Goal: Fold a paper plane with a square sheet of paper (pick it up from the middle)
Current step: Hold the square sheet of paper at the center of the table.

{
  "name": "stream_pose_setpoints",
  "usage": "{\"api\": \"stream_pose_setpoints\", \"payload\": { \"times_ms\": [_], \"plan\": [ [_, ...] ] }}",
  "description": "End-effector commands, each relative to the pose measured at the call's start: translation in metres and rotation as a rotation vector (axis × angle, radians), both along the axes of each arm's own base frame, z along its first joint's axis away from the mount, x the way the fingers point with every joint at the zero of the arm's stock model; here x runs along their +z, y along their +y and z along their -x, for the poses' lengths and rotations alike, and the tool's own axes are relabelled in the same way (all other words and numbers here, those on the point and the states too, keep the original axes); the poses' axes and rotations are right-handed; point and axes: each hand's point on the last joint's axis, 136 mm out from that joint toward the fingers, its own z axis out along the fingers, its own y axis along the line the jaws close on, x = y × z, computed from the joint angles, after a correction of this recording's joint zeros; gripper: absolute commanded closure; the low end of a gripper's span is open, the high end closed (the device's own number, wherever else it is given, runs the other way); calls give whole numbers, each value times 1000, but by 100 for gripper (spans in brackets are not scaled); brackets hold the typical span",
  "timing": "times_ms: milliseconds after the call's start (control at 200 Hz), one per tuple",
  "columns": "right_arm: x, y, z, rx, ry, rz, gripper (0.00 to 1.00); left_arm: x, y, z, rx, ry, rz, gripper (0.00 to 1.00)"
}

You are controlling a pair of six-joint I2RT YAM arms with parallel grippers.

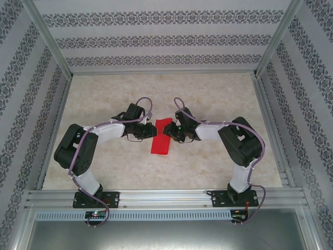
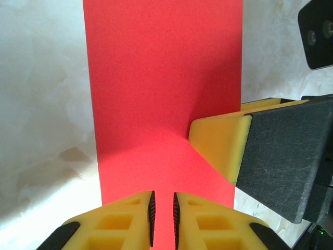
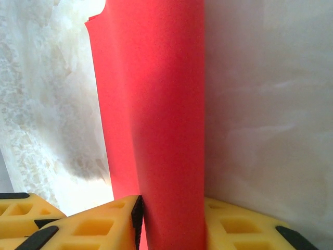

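Left gripper [image 2: 162, 221]: jaws almost together, slim gap with red showing in it, so I honestly can't tell if it's pinching or just pressing down. Right gripper [image 3: 171, 226] looks part open around a raised curl of the thin bright red paper sheet [image 1: 161, 138], which is currently a narrow creased strip (no pointed nose anywhere, so early days I'd say).

The strip lies right under both sets of fingertips, between the two grippers, partly curled up on the pale marbled bench [image 1: 218, 104]. One of the right gripper's yellow fingers sits on the strip's edge, just beside the left gripper.

My guess is they're mid-fold along the long edge. The next move needs the right one to carry its flap over without dragging the strip while the left pins it.

Both arms reach inward, elbows out to the sides, wrists meeting nose to nose over the strip.
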Motion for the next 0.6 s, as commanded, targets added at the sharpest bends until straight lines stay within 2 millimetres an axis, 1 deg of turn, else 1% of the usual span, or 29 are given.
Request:
{"api": "stream_pose_setpoints", "payload": {
  "times_ms": [0,235,380,595],
  "plan": [
    [-37,-21,8,-57,67,134,66,9,-7,6,-33,-4,26,80],
    [-40,-25,10,-70,75,167,66,1,-14,14,-61,33,47,81],
    [-40,-24,11,-68,76,175,66,-6,-18,17,-76,47,47,81],
    [-40,-24,11,-61,73,186,66,-20,-18,22,-87,75,28,82]
  ]
}}
